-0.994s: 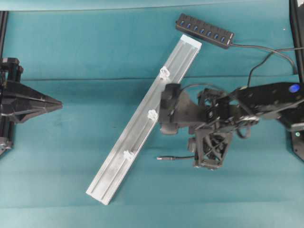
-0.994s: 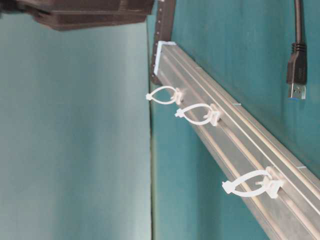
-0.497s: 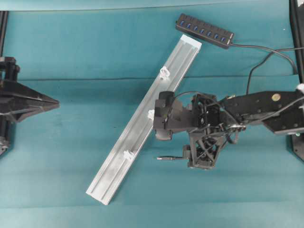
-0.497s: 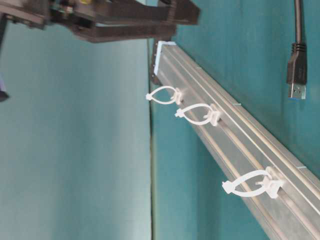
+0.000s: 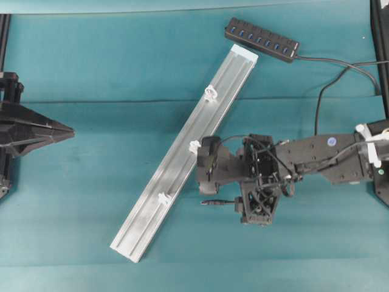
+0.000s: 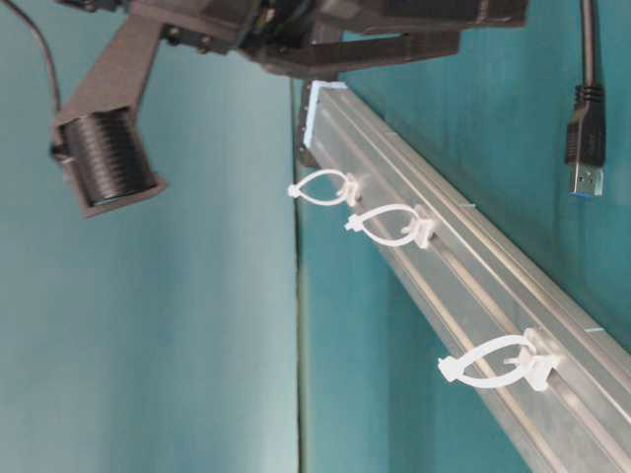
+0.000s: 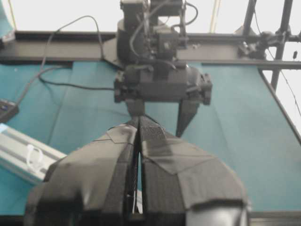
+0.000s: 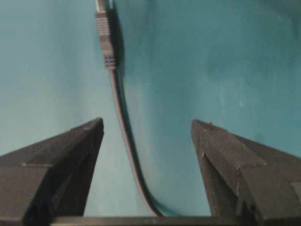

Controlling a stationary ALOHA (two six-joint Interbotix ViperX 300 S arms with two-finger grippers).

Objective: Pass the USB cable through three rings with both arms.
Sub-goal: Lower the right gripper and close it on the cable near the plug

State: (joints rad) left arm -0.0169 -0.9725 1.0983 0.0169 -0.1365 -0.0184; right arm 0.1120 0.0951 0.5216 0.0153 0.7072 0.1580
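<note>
Here the thin black USB cable (image 8: pixel 123 141) lies flat on the teal counter (image 5: pixel 91 182) between the spread fingers of the right pincer (image 8: pixel 146 136). Closing without descending could miss it. The left pincer (image 5: pixel 64 130), pressed together, waits well apart.

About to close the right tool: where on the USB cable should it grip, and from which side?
Grip the USB cable just behind its plug, coming down from above. It lies flat on the cloth, already running between the open right tool fingers.
</note>
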